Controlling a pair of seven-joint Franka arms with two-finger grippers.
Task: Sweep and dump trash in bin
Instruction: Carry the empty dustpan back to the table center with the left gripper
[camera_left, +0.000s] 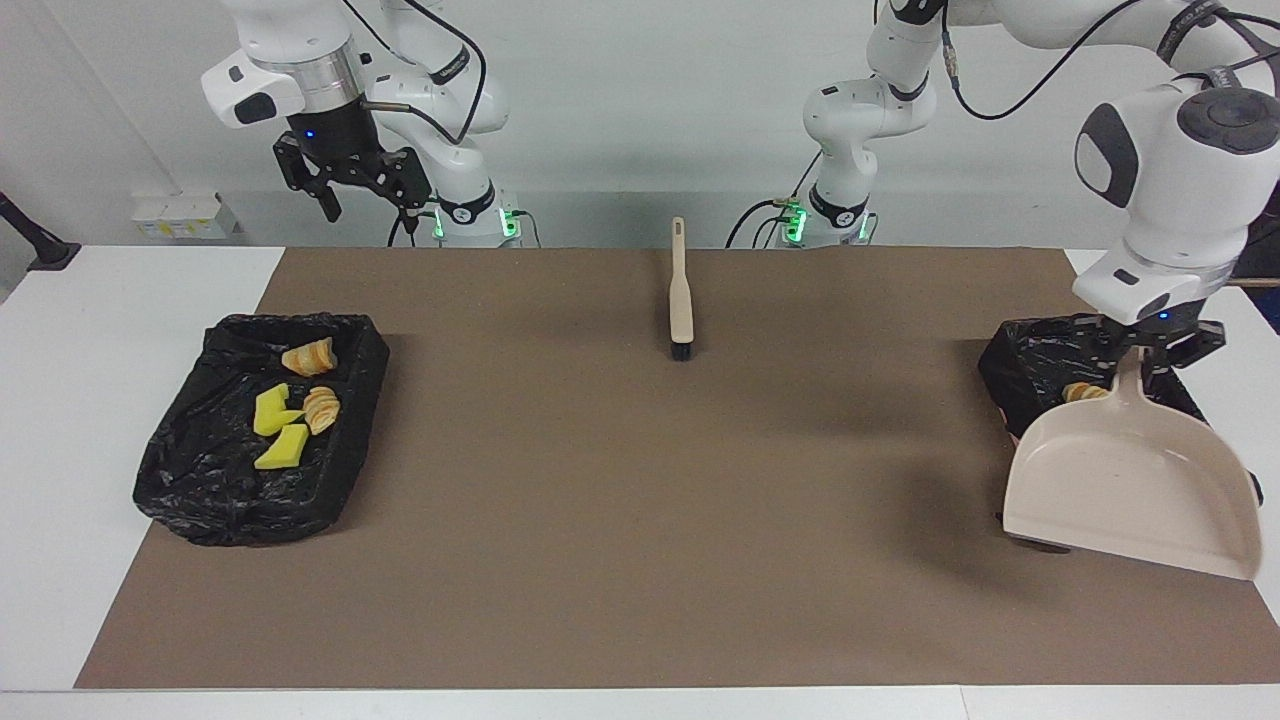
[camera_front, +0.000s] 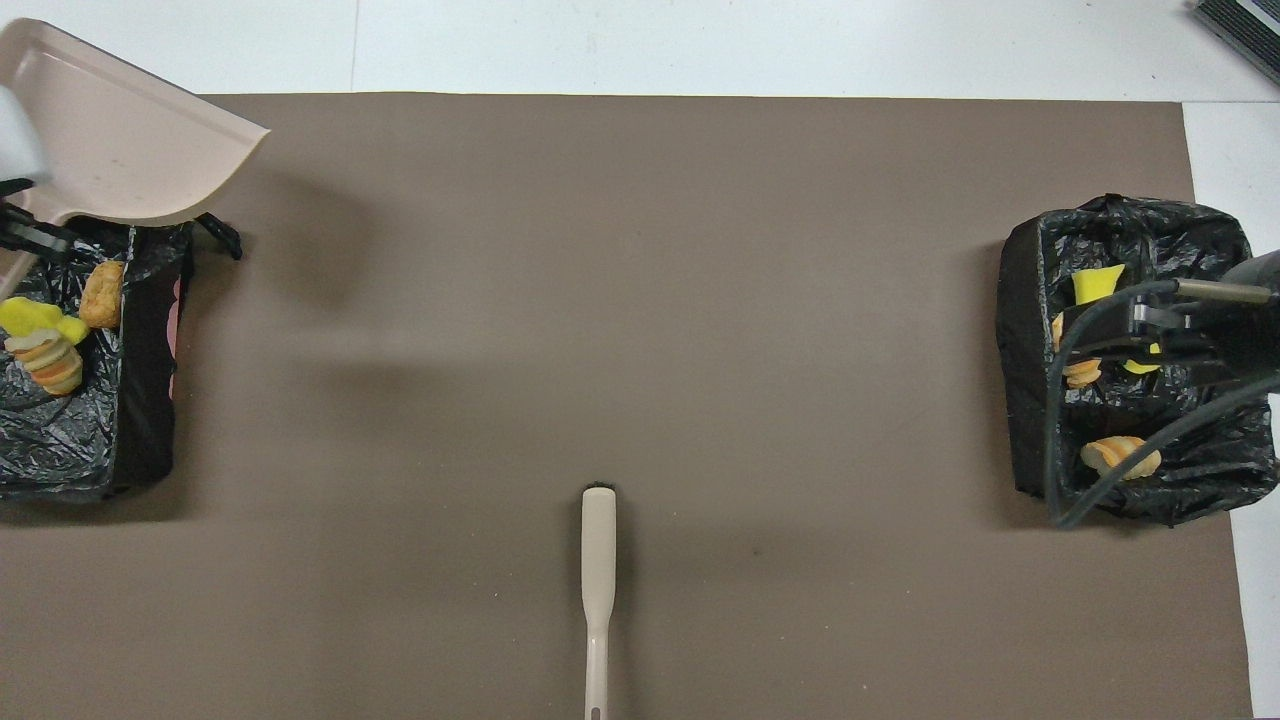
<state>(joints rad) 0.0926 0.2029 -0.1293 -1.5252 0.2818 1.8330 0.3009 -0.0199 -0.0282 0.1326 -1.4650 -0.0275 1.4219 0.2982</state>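
Overhead view: crinkled black bin liner (camera_front: 60, 440) cradles spongy trash (camera_front: 45, 335).

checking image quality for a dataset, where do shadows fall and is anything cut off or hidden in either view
Facing view: the raised dustpan throws a soft shadow on the brown mat and hides most of the bin under it. Overhead view: that bin and the dustpan are cropped at the frame edge; the brush handle runs off the bottom edge.
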